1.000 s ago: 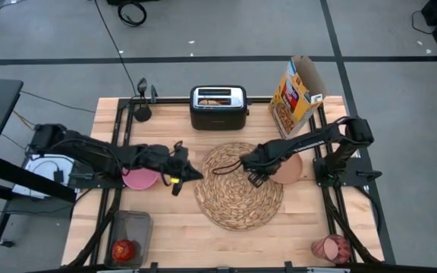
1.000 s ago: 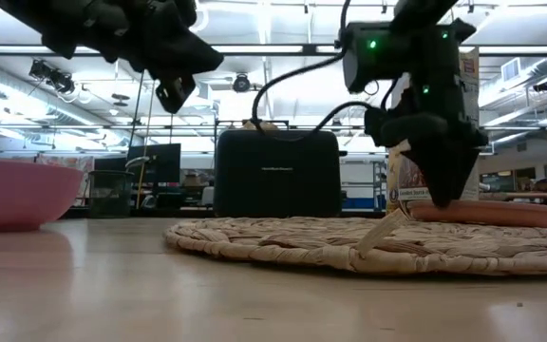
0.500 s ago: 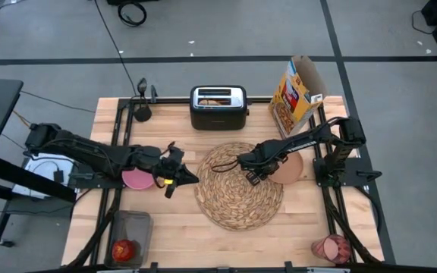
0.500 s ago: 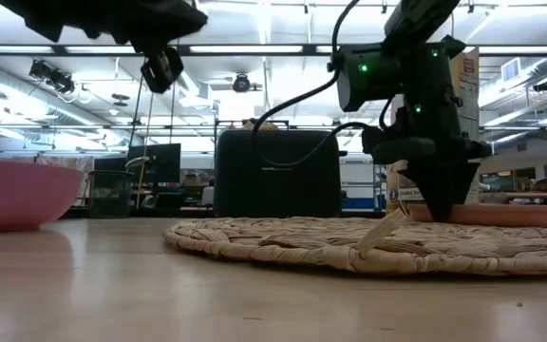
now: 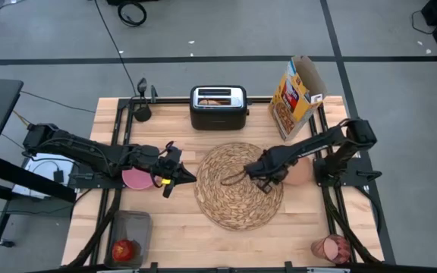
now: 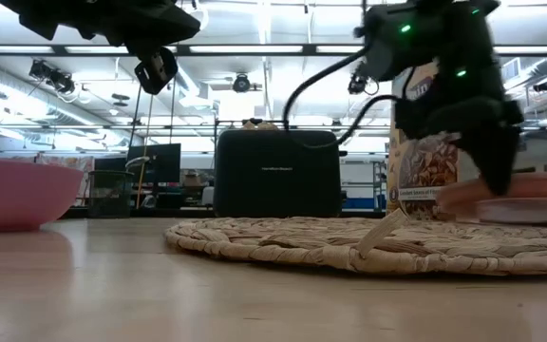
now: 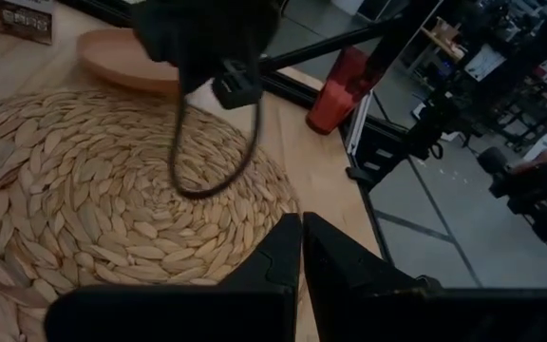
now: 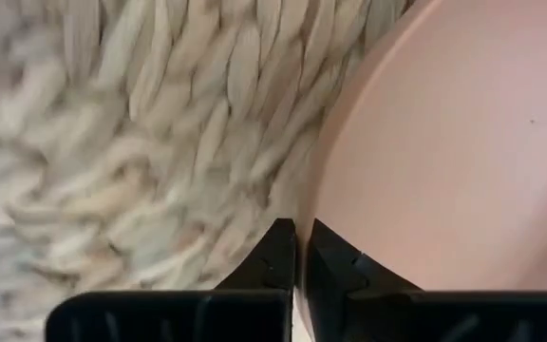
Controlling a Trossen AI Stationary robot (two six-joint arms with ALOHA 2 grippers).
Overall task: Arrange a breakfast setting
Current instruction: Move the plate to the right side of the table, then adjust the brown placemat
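The round woven straw placemat (image 5: pixel 239 186) lies in the middle of the table. The salmon-brown plate (image 5: pixel 299 172) is at its right edge, with its left rim on the mat. My right gripper (image 5: pixel 270 175) is shut at that rim (image 8: pixel 313 204). My left gripper (image 5: pixel 170 177) is shut and empty, hanging above the table between the pink bowl (image 5: pixel 138 179) and the mat. The red apple (image 5: pixel 124 249) sits in a dark tray at the near left. The pink tumbler (image 5: pixel 331 247) lies at the near right. The spoon stands in a holder at the far left. My right gripper pinches the plate's left rim (image 8: pixel 317 220) between its two fingers, which slant down from the mat's side. In the low view the plate (image 6: pixel 530 198) looks tipped up, with its pale underside showing. Whether it is clear of the mat I cannot tell.
A black toaster (image 5: pixel 218 106) and a yellow cereal box (image 5: pixel 298 95) stand at the table's far edge, behind the mat. The dark tray (image 5: pixel 131 235) stands at the near left. Bare wood shows in front of the mat.
My right gripper has gone toward the table's right edge, across the mat to the plate's left rim. The plate now looks raised in the low view. My left gripper has drawn back a little toward the table's left edge and risen.
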